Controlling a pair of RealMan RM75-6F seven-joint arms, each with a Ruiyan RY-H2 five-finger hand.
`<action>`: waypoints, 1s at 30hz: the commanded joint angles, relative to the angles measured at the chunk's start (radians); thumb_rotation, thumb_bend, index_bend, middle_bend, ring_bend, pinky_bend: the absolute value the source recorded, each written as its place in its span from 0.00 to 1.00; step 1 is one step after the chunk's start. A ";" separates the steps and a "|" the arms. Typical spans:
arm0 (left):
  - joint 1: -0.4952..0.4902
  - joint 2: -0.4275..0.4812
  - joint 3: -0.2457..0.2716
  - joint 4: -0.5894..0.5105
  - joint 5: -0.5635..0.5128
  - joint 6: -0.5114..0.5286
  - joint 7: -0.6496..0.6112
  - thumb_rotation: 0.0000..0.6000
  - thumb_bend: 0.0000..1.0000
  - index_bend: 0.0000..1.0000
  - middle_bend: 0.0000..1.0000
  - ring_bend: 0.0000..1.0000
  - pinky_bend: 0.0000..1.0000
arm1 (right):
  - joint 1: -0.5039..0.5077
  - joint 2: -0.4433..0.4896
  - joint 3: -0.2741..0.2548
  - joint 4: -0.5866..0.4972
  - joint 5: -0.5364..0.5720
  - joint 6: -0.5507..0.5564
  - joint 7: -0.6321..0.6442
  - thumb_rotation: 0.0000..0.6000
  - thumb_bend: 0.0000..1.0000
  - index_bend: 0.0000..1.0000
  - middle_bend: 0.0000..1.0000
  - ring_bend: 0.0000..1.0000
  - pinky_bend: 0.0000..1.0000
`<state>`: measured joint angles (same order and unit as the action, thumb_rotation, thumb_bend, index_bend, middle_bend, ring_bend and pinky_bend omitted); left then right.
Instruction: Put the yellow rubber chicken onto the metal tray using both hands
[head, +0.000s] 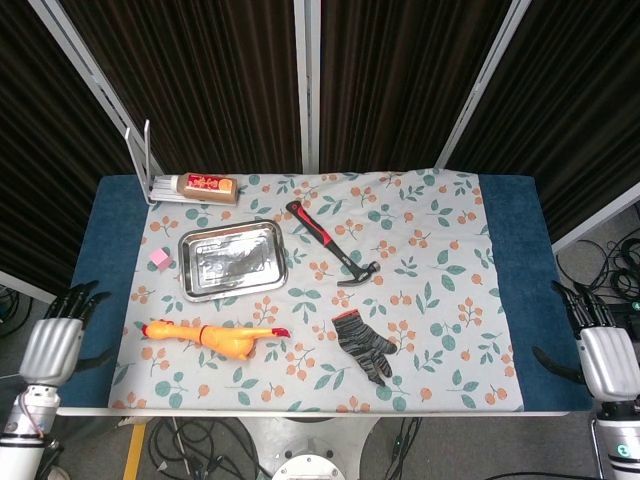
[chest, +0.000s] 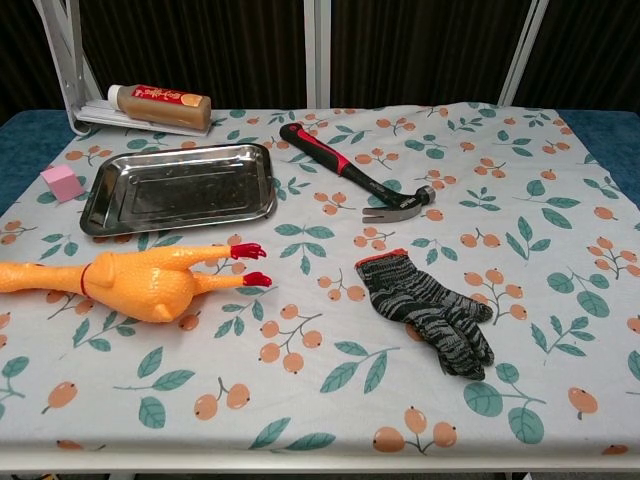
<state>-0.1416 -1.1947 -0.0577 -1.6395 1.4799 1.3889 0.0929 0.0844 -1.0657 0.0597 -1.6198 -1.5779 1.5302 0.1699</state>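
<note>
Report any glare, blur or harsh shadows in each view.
Head view: even light, sharp, soft shadows; the metal tray mirrors bright patches. Chest view: the tray shows mild glare along its rim, the rubber chicken is crisp with a faint shadow, and the backdrop is dark.

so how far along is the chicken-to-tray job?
Nothing done yet. The yellow rubber chicken lies on the cloth in front of the empty metal tray. Left hand and right hand sit at the table's edges, holding nothing. Grasp, lift and placing all remain.
</note>
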 joint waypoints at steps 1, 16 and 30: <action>-0.059 -0.047 -0.017 0.066 0.022 -0.052 -0.049 1.00 0.20 0.29 0.28 0.18 0.21 | 0.003 0.001 0.000 -0.002 -0.002 -0.002 -0.002 1.00 0.12 0.00 0.14 0.04 0.12; -0.230 -0.189 -0.001 0.153 -0.076 -0.357 0.005 1.00 0.22 0.31 0.32 0.22 0.24 | 0.005 0.008 0.001 -0.017 0.005 -0.011 -0.016 1.00 0.12 0.00 0.14 0.04 0.12; -0.244 -0.273 0.010 0.211 -0.175 -0.398 0.042 1.00 0.21 0.37 0.36 0.26 0.25 | 0.004 0.011 0.001 -0.019 0.008 -0.012 -0.014 1.00 0.12 0.00 0.14 0.04 0.12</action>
<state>-0.3825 -1.4634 -0.0476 -1.4326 1.3092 0.9949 0.1339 0.0888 -1.0550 0.0604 -1.6388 -1.5703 1.5178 0.1562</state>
